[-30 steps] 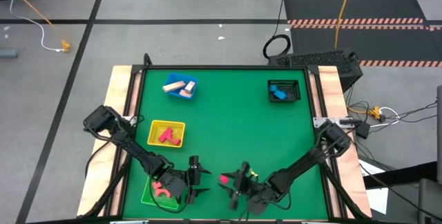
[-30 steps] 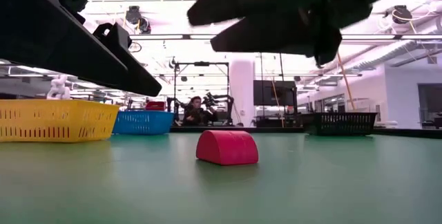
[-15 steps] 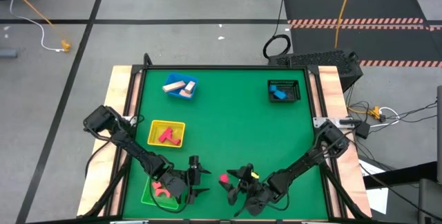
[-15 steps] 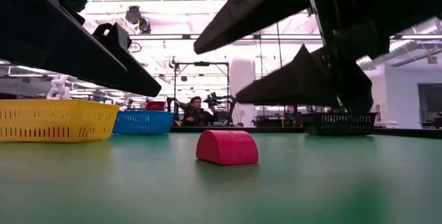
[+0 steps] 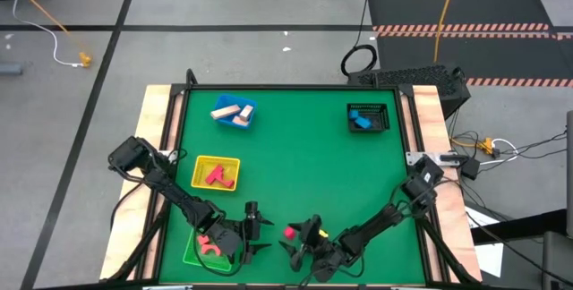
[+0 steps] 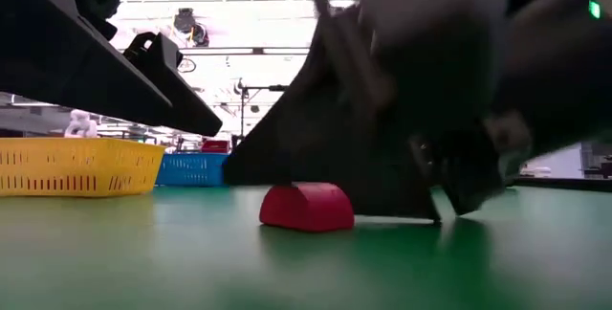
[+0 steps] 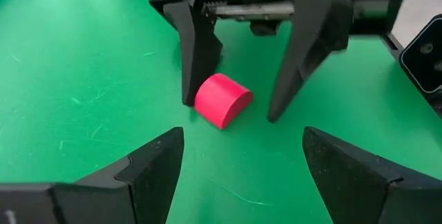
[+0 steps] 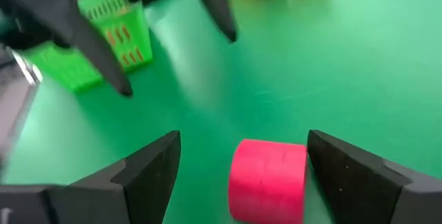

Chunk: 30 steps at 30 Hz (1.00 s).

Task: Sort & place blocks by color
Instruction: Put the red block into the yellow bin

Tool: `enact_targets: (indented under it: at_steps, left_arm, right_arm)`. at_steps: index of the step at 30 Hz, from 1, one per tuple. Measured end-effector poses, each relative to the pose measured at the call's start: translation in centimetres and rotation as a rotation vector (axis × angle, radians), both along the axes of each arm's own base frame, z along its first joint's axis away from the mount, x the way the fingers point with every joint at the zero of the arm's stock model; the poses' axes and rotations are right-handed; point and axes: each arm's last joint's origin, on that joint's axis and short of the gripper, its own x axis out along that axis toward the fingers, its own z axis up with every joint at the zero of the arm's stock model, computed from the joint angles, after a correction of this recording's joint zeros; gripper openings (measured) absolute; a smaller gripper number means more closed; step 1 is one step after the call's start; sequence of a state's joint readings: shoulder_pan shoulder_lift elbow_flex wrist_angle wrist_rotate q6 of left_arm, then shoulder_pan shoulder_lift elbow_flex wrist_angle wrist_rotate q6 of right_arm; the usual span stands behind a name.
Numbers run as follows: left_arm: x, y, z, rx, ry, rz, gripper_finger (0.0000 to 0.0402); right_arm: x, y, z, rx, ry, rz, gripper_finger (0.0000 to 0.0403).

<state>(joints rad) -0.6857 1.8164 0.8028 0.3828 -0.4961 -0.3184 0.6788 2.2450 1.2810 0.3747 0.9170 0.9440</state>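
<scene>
A red half-round block [image 7: 222,99] lies flat side down near the table's near edge, also seen in the high view [image 5: 291,233] and the low view [image 6: 306,205]. My right gripper [image 8: 244,135] is open and low over the table, one finger on each side of the block [image 8: 268,179]. My left gripper [image 7: 243,133] is open and hovers just to the table's left of the block, facing it. Tan blocks lie in the blue tray [image 5: 234,113], red and pink ones in the yellow tray [image 5: 216,174], and a blue one in the black basket [image 5: 368,118]. My right gripper straddles the red block from above, slanting down from the table's right. One finger [image 7: 197,58] stands hard against the block's curved side [image 7: 204,98]; whether it touches I cannot tell. The other finger stands clear of it. The block rests on the table.
The green tray [image 8: 103,44] sits at the near left corner beside my left gripper, with a red curved piece [image 5: 212,243] in it. The two grippers face each other at close range. Bare green table [image 5: 304,160] spreads across the middle and toward the far edge.
My right gripper has come down to the table and moved a little toward the left and near edges, so its open fingers now stand around the red block. In the low view the block has shifted slightly to the left. My left gripper has kept still.
</scene>
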Motion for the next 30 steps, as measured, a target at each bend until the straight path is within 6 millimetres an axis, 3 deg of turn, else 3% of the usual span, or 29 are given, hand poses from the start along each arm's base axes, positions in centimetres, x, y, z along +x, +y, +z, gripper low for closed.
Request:
enact_targets:
  at_steps: [6, 12, 17, 23, 30]
  left_arm:
    - [-0.1, 0.0, -0.1, 0.009, 0.010, -0.001, 0.0296]
    - [-0.1, 0.1, -0.1, 0.011, 0.012, -0.001, 0.0296]
    - [-0.1, 0.1, -0.1, 0.011, 0.012, -0.001, 0.0296]
    - [-0.1, 0.1, -0.1, 0.010, 0.012, 0.000, 0.0296]
    - [-0.1, 0.0, -0.1, -0.005, 0.011, 0.008, 0.0296]
  right_arm:
    - [0.7, 0.3, -1.6, -0.231, 0.081, 0.061, 0.0309]
    - [0.8, 0.1, -1.9, -0.238, 0.094, 0.059, 0.0296]
    - [0.8, 0.0, -2.0, -0.236, 0.101, 0.057, 0.0238]
    - [0.8, 0.0, -2.1, -0.230, 0.111, 0.066, 0.0116]
    - [0.9, 0.0, -1.6, -0.209, 0.101, 0.079, 0.0114]
